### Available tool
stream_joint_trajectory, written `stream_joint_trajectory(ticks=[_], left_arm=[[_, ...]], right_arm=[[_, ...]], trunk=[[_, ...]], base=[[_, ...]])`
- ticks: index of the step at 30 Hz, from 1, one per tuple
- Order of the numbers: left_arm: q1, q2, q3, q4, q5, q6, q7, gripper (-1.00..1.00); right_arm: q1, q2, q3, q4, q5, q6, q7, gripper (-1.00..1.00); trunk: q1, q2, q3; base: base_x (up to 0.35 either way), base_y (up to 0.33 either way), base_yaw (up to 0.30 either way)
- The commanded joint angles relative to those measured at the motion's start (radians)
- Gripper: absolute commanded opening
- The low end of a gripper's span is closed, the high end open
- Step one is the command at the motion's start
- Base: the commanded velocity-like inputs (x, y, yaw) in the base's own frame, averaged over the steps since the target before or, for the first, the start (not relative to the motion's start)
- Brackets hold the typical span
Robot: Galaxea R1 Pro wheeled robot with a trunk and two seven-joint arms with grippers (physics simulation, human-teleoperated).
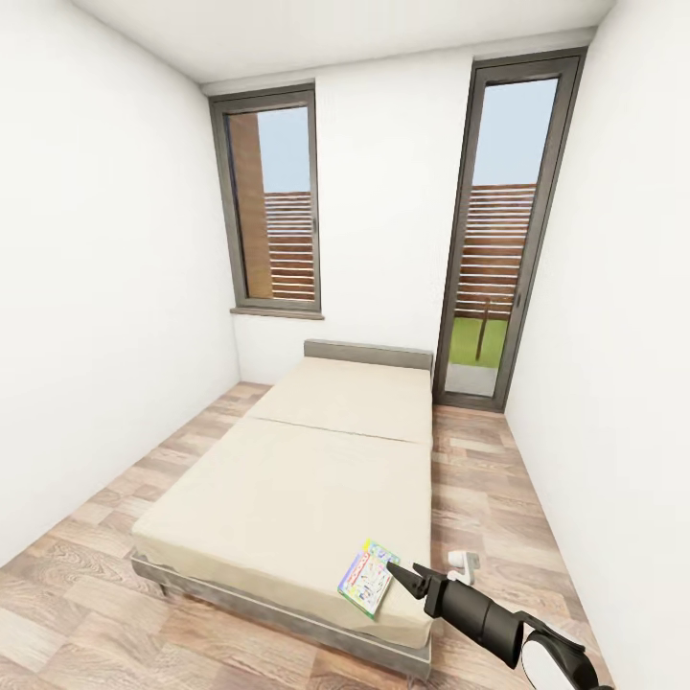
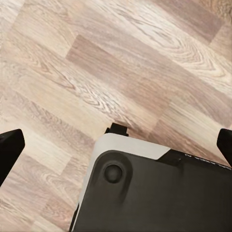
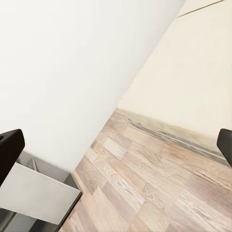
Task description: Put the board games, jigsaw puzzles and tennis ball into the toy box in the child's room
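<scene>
A white Monopoly-style board game (image 1: 368,577) with a colourful border lies flat on the near right corner of the beige bed (image 1: 287,479). My right gripper (image 1: 402,578) reaches in from the lower right, open, with its dark fingertips just beside the game's right edge. In the right wrist view the right gripper (image 3: 117,147) is spread wide over wood floor, with the bed's side (image 3: 193,87) beyond. The left gripper (image 2: 117,147) is open and points down at the floor above my dark base (image 2: 154,198). The table, toy box, jigsaw puzzles and tennis ball are out of view.
The bed's grey headboard (image 1: 368,355) stands against the far wall between a tall window (image 1: 273,206) and a glass door. The glass door (image 1: 498,240) is at the far right. A small white object (image 1: 465,565) lies on the floor strip between bed and right wall. Wood floor (image 1: 86,565) runs along the left.
</scene>
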Motion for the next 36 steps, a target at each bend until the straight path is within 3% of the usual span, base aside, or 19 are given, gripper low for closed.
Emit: stream_joint_trajectory(ticks=[1, 13, 26, 36], left_arm=[[0.001, 0.001, 0.008, 0.001, -0.011, -0.004, 0.006, 1.00], [0.003, -0.002, 0.005, 0.002, -0.011, -0.005, 0.007, 1.00], [0.003, 0.000, 0.006, 0.002, -0.011, -0.005, 0.007, 1.00], [0.004, 0.001, 0.006, 0.002, -0.011, -0.005, 0.007, 1.00]], right_arm=[[0.000, -0.001, 0.001, 0.000, -0.010, 0.006, -0.001, 1.00], [0.000, -0.001, 0.001, 0.000, -0.012, 0.008, -0.001, 1.00], [0.001, -0.001, 0.001, 0.001, -0.014, 0.010, -0.001, 1.00], [0.001, -0.001, 0.001, 0.001, -0.013, 0.010, -0.001, 1.00]], trunk=[[0.000, -0.001, 0.000], [0.000, -0.001, 0.000], [0.000, -0.001, 0.005], [0.000, -0.001, 0.006]], base=[[0.000, 0.000, 0.000], [0.000, 0.000, -0.013], [0.000, 0.000, -0.217], [0.000, 0.000, -0.065]])
